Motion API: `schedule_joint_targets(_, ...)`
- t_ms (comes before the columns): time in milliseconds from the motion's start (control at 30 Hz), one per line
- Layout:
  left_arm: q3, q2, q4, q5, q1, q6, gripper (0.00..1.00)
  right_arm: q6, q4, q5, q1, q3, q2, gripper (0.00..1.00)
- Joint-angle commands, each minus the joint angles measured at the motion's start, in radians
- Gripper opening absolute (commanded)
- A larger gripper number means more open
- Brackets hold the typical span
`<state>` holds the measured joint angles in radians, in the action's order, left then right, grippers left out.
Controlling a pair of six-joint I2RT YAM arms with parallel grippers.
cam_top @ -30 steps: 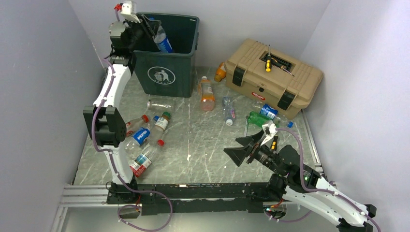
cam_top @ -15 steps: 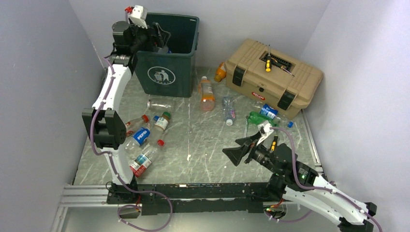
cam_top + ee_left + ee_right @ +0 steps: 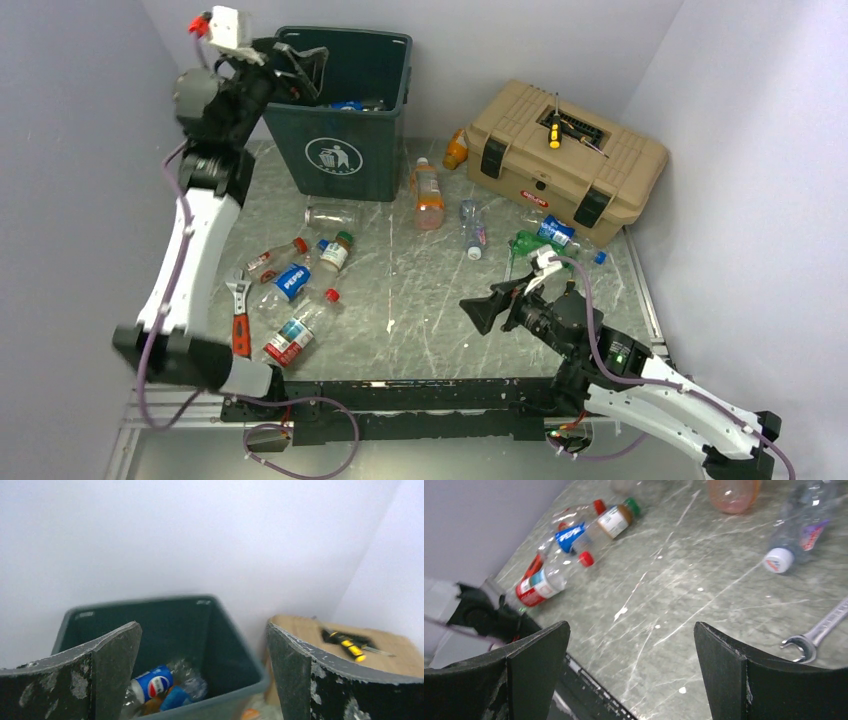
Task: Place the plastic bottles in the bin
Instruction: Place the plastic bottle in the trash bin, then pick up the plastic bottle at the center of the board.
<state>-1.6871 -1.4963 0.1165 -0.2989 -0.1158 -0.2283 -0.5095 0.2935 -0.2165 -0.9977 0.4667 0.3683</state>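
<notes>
The dark green bin stands at the back left, with bottles lying inside it. My left gripper hangs open and empty over the bin's left rim, jaws wide apart. More plastic bottles lie on the table: a Pepsi one, a red-labelled one, a brown one, an orange one, a clear one and a green one. My right gripper stands open above bare table, right of the left-hand cluster.
A tan toolbox with a yellow-handled screwdriver on its lid stands at the back right. A red-handled wrench lies by the left bottles. A spanner lies near my right gripper. Walls close in on both sides.
My left gripper opened and let the Pepsi bottle drop into the bin, and its arm swung up and to the left. My right gripper drifted slightly left.
</notes>
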Motion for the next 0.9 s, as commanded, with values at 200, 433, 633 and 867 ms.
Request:
schedule_joint_targets(200, 0.213, 0.388, -0.421, 0.150, -0.110, -0.031, 0.99, -0.118, 0.187, -0.499, -0.002, 0.172, 0.175, 1.00)
schedule_joint_targets(433, 0.556, 0.515, -0.436, 0.019, -0.118, -0.151, 1.00, -0.169, 0.172, -0.573, 0.116, 0.197, 0.398, 1.00)
schedule_joint_targets(633, 0.795, 0.549, -0.220, -0.100, -0.177, -0.300, 0.99, -0.210, -0.031, -0.190, 0.468, 0.080, 0.461, 1.00)
schedule_joint_targets(867, 0.842, 0.538, -0.278, -0.081, -0.203, -0.326, 0.99, -0.162, -0.300, -0.032, 0.506, 0.074, 0.697, 0.98)
